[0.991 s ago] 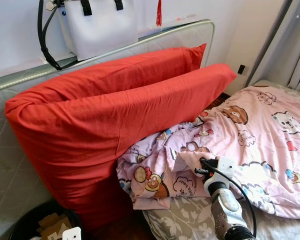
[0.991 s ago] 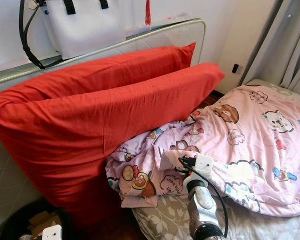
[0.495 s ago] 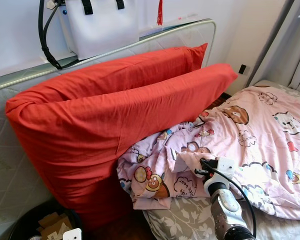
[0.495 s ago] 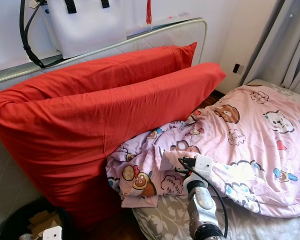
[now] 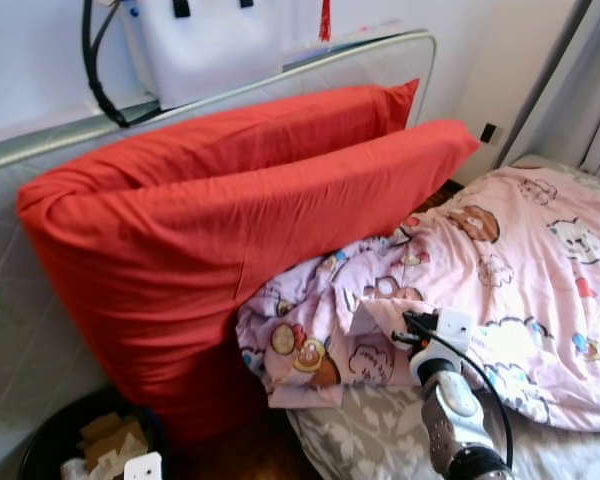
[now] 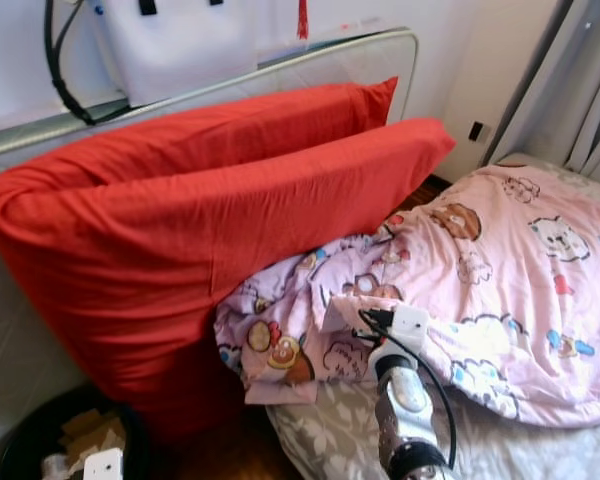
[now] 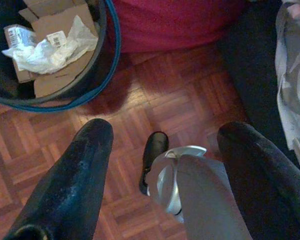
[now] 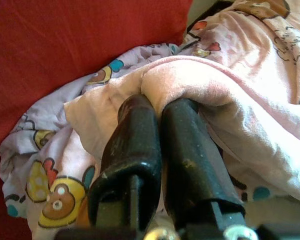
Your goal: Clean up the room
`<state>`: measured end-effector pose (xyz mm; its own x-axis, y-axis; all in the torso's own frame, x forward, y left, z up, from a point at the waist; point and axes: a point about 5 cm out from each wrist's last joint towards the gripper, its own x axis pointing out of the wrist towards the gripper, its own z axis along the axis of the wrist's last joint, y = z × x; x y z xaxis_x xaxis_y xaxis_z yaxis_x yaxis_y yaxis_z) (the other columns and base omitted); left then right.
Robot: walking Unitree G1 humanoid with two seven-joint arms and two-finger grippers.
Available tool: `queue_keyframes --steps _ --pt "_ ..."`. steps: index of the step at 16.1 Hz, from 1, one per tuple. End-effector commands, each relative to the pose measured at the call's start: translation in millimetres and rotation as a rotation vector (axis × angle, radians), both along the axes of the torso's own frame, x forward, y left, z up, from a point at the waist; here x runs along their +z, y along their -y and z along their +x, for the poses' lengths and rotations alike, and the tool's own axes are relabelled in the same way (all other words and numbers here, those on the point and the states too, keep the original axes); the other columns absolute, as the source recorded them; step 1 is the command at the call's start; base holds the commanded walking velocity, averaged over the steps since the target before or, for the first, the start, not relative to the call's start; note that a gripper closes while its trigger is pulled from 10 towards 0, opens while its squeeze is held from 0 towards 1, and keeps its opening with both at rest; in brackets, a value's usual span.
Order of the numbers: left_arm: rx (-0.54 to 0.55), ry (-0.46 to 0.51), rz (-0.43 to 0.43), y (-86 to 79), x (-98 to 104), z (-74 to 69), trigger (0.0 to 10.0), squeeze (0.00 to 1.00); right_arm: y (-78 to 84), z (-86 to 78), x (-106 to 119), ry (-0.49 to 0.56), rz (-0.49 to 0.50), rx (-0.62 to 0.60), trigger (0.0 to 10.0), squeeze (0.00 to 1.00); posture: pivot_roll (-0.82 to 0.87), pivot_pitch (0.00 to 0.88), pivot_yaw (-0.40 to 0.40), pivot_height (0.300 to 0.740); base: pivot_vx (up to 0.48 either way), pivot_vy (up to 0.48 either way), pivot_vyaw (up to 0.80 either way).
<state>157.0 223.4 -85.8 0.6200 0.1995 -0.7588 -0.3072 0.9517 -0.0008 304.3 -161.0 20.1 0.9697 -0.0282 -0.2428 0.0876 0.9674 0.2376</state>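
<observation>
Currently, lower right of the head view: right gripper (image 8: 157,107), fingers pressed together, pinching a fold of pink cartoon quilt (image 5: 520,260); quilt bunched at centre, spread toward the right edge over grey floral sheet (image 5: 370,440). Left and centre: one big folded red cushion (image 5: 230,210) leaning on upright mattress (image 5: 20,330). Upper left: white bag (image 5: 205,45). Lower left: black bin (image 7: 50,50) holding cardboard and plastic. Left gripper (image 7: 165,150) hanging with fingers spread apart over parquet floor (image 7: 180,85)
</observation>
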Motion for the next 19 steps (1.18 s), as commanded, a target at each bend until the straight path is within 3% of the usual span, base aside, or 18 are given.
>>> queue_keyframes --steps 1,11,19 --pt "-0.018 -0.018 0.008 -1.2 -1.6 -4.1 10.0 0.00 3.5 2.6 2.1 -0.004 -0.014 -0.012 10.0 0.00 0.03 0.012 -0.022 0.740 -0.259 0.000 0.00" --pt "-0.009 -0.024 0.009 -0.9 -2.2 -5.4 10.0 0.00 13.0 3.4 4.6 0.000 -0.042 -0.065 10.0 0.00 0.04 0.056 -0.030 0.740 -0.262 0.000 0.00" --pt "-0.006 -0.022 0.012 -0.9 -1.8 -4.4 10.0 0.00 1.1 2.7 5.6 0.028 -0.040 -0.020 10.0 0.00 0.04 0.063 -0.034 0.740 -0.260 0.000 0.00"
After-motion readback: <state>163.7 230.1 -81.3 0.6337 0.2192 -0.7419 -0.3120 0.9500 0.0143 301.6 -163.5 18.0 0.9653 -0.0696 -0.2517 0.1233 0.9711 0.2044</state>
